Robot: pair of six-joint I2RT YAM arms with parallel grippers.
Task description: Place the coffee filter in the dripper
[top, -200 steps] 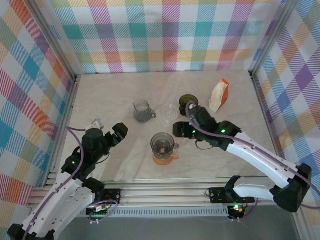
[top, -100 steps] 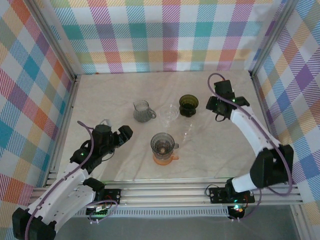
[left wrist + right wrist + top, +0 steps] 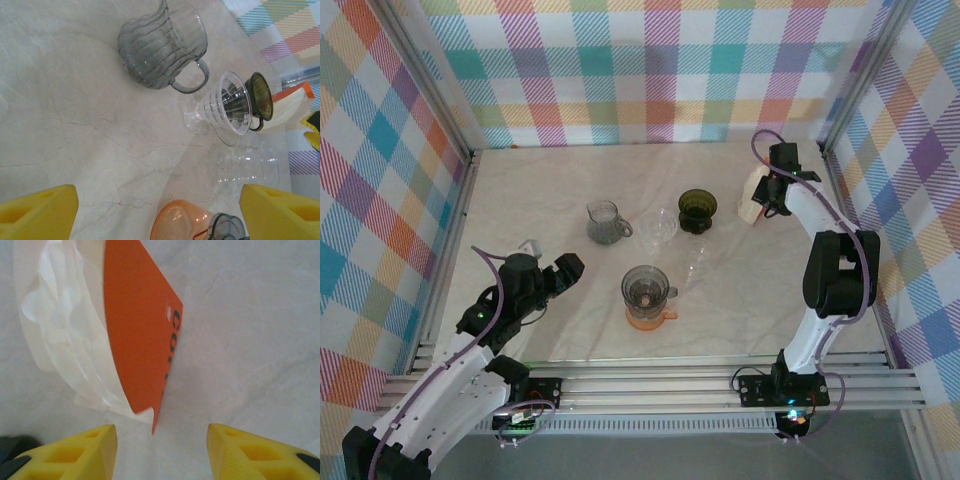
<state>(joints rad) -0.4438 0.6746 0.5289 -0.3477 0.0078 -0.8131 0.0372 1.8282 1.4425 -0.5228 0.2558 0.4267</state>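
The only writing is on the coffee filter pack (image 3: 140,335). Black letters run along the edge of its orange card, too foreshortened in the right wrist view to read. White pleated filters (image 3: 65,330) bulge out beside the card. The pack (image 3: 756,193) stands near the far right corner of the bench (image 3: 570,180).

The right gripper (image 3: 768,203) hangs over the pack. In its own view the gripper (image 3: 161,440) has its yellow fingers (image 3: 75,452) moderately apart. The card's lower corner sits just between them, and neither finger touches it.

Toward the middle of the bench from the pack stands a dark green dripper (image 3: 698,210). A clear dripper (image 3: 660,225) is just beside it, and the left wrist view shows it (image 3: 227,102) standing upright. Further left is a ribbed grey glass pitcher (image 3: 606,222). A clear glass vessel (image 3: 698,265) and a grey cup on an orange base (image 3: 647,295) stand nearer the near edge.

The left gripper (image 3: 568,268) hovers near the left edge with its jaws spread wide, holding nothing. Nothing stands between the pack and the two drippers.
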